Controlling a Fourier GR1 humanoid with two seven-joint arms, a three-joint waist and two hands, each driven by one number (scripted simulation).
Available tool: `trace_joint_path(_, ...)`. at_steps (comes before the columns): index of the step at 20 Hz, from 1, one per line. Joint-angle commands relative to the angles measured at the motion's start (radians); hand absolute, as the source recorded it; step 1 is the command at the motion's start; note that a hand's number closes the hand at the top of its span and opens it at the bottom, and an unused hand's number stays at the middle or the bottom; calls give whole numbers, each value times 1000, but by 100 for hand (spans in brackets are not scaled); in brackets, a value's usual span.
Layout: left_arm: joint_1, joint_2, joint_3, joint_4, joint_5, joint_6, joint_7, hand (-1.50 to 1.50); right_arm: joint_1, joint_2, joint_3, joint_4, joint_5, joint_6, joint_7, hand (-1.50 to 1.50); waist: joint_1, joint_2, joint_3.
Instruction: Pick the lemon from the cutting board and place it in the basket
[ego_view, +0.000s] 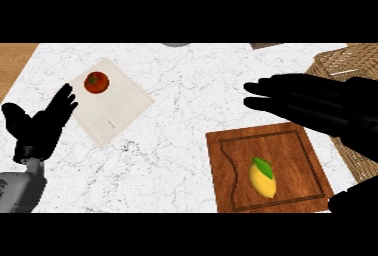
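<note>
Right hand, fingers straight and holding nothing, hangs over the white marble surface just beyond the far edge of the wooden cutting board, with the wicker basket close behind it at the right edge. On the board lies the yellow lemon with its green leaf, apart from the hand. At the left edge the left hand rests open, fingers up, beside a pale cloth carrying a red tomato.

Yellow lemon, brown cutting board, white-veined marble counter.
</note>
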Motion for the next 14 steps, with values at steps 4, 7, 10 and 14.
trace_joint_path(4,9,-14,-1,-17,-17,-7,-4,0,-104,-127,-57,135,-262,278,68,-150,2,1,2)
trace_joint_path(7,72,2,24,-66,2,-36,-14,0,-65,-182,-146,183,-322,353,13,-150,6,1,3)
trace_joint_path(10,35,3,36,-44,-11,-32,22,0,9,-165,-187,201,-336,381,-46,-150,0,3,3)
trace_joint_path(14,-57,-36,23,15,-56,12,48,0,147,-118,-299,170,-270,370,-177,-150,-13,4,4)
